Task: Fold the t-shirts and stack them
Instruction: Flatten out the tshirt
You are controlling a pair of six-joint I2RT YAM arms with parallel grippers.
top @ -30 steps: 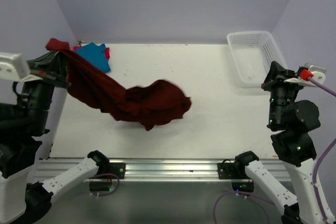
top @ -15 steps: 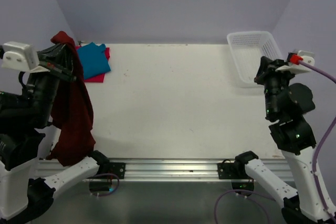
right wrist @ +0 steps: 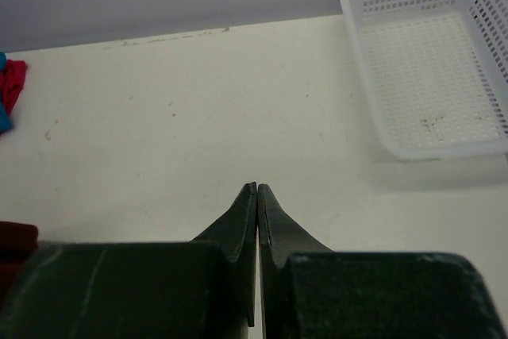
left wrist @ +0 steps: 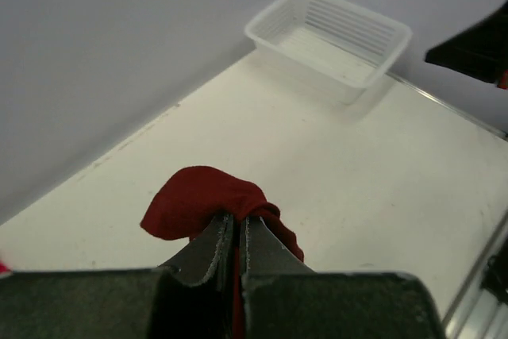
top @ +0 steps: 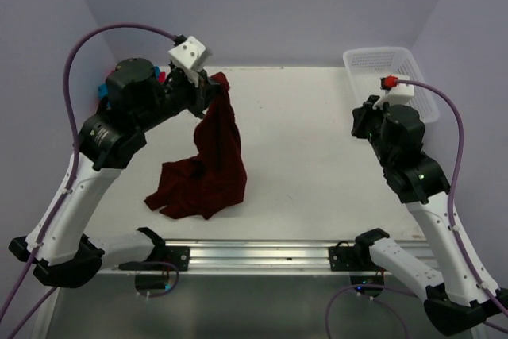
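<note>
My left gripper (top: 209, 85) is raised over the back left of the table, shut on a bunched corner of the dark maroon t-shirt (top: 208, 172). The shirt hangs down from the jaws and its lower part lies crumpled on the table near the front. In the left wrist view the maroon cloth (left wrist: 198, 198) bulges out past the left gripper (left wrist: 236, 217). The teal t-shirt (right wrist: 2, 119) and the red-pink t-shirt (right wrist: 12, 83) lie at the back left corner, mostly hidden behind my left arm in the top view. My right gripper (right wrist: 257, 188) is shut and holds nothing, above the table's right side.
A white mesh basket (top: 379, 61) stands at the back right corner, partly behind my right arm (top: 401, 144); it also shows as the basket (right wrist: 429, 77) and the basket (left wrist: 333, 33), with nothing in it. A metal rail (top: 254, 256) runs along the front edge.
My left arm swung from beyond the table's left edge down and over the table, carrying the maroon shirt, whose lower part now rests on the surface. My right arm moved inward to the left.
</note>
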